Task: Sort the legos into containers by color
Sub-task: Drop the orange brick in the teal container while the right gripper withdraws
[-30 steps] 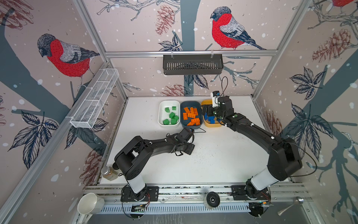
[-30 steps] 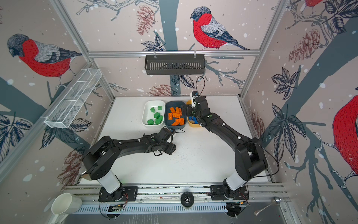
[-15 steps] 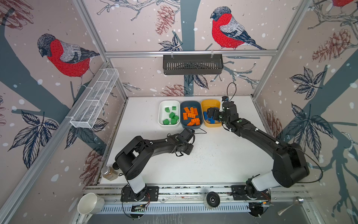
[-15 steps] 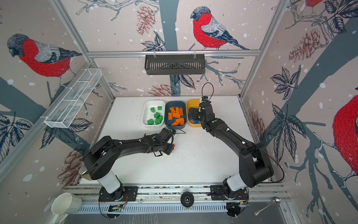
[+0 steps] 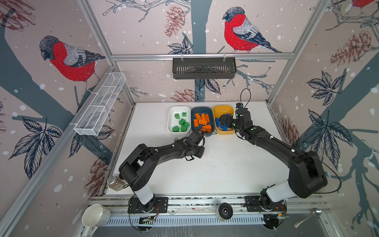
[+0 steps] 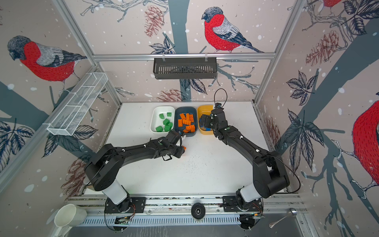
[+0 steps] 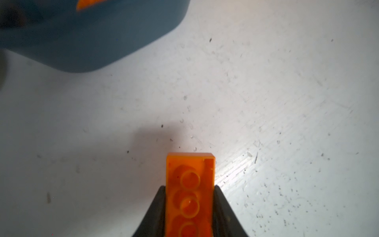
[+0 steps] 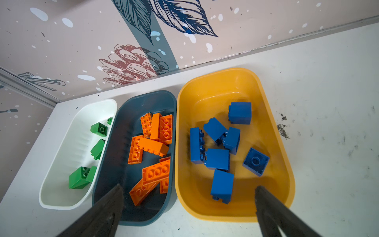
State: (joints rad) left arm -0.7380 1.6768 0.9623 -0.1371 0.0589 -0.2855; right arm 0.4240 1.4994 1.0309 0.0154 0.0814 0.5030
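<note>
1. The table (image 7: 266, 92) under your left fingers is white, scuffed and speckled with dark crumbs. Walls papered with birds and pine cones close it in, and the back wall (image 8: 82, 41) rises just beyond the tubs ahead of your right fingers.
2. Your left gripper (image 7: 189, 189) is clamped on one orange brick (image 7: 190, 174), with a finger on each long side. The brick's hollow side faces the wrist camera and its end sticks out past the fingertips. You cannot tell whether it touches the table.
3. Ahead of those fingers and off to one side sits the rounded corner of the teal tub (image 7: 92, 41), apart from the brick. Open table lies between them and straight ahead.
4. Your right gripper (image 8: 188, 186) is spread wide with nothing between its fingers. One finger hangs over the near end of the teal tub, the other over the near end of the yellow tub (image 8: 205, 86).
5. The blue legos (image 8: 217, 159) lie in the yellow tub, below and ahead of the right fingers. The orange legos (image 8: 155, 172) lie in the teal tub. The green legos (image 8: 79, 178) lie in the white tub (image 8: 57, 197), past the teal one.
6. The three tubs stand rim to rim in a row, with a narrow strip of table between them and the back wall. Outside the finger over the yellow tub, open table runs to the side wall.
7. A black slotted basket (image 5: 204, 67) and a wire-mesh tray (image 5: 100, 104) hang on the walls, well above both sets of fingers.
</note>
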